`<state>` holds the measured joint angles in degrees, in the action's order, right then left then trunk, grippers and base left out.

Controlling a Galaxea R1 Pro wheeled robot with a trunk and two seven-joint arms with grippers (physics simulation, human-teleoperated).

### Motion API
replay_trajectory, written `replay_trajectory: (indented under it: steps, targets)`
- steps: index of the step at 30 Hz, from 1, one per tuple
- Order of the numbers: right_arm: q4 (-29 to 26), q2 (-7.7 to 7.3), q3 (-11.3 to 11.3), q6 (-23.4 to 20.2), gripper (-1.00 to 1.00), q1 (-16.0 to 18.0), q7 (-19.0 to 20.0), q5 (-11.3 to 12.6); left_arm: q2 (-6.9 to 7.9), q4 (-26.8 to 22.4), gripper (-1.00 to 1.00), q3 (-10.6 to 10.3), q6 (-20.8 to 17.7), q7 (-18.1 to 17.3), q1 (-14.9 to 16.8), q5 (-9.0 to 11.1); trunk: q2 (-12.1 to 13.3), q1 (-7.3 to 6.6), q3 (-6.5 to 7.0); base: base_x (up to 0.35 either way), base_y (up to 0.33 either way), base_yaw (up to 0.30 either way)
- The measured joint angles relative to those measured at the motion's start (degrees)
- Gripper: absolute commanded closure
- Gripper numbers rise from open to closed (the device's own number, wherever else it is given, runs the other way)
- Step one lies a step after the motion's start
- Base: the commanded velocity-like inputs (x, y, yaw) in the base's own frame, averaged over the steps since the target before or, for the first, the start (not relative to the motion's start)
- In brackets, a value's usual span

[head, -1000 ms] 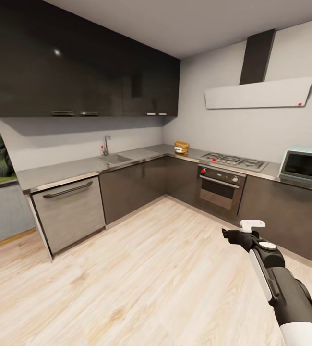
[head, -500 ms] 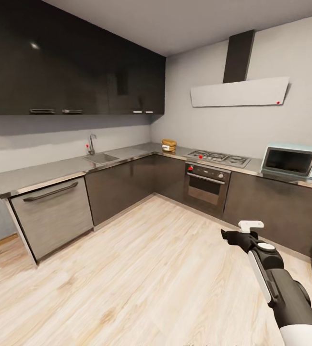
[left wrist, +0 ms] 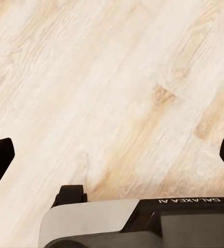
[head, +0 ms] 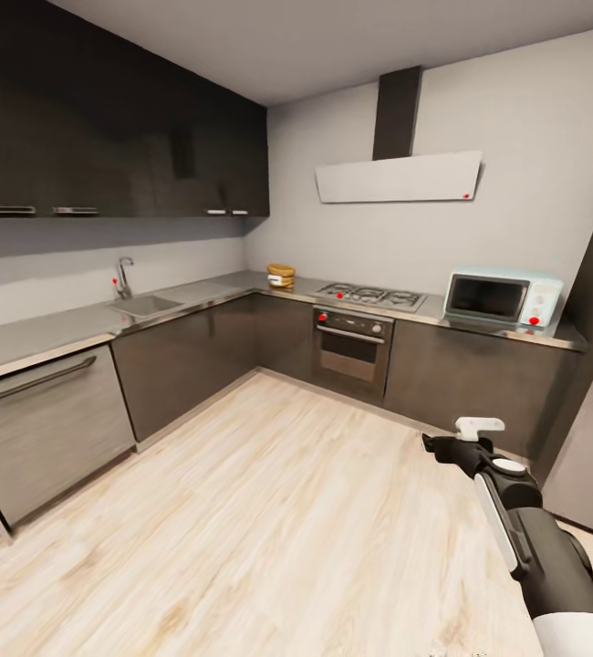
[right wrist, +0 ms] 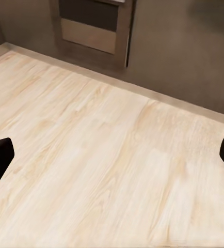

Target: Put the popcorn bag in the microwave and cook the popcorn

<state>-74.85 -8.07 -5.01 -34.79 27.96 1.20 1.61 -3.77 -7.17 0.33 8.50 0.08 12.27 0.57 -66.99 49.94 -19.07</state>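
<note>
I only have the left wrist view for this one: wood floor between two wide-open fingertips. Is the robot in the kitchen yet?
Observer: Yes. The head view shows the microwave on the countertop, right of the hob, with its door shut.
Operator: And the popcorn bag?
Observer: The popcorn bag stands on the countertop near the corner, left of the hob, far from the arm.
Operator: Is the right gripper holding anything?
Observer: No. The right gripper is open and empty above the floor.

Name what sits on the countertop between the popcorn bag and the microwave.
In the head view, the steel gas hob lies between the small tan-brown popcorn bag and the mint-blue microwave.
</note>
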Motion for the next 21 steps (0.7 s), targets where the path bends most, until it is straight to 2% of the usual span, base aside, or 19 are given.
replay_trajectory:
  steps: [21]
  targets:
    - [0.25,-0.10,-0.05,0.00,-1.00,0.11,-0.09,0.01,0.00,0.00,-1.00,0.08,0.00,0.00,0.00,-0.01,0.00,0.00,-1.33,0.000,0.000,-0.228]
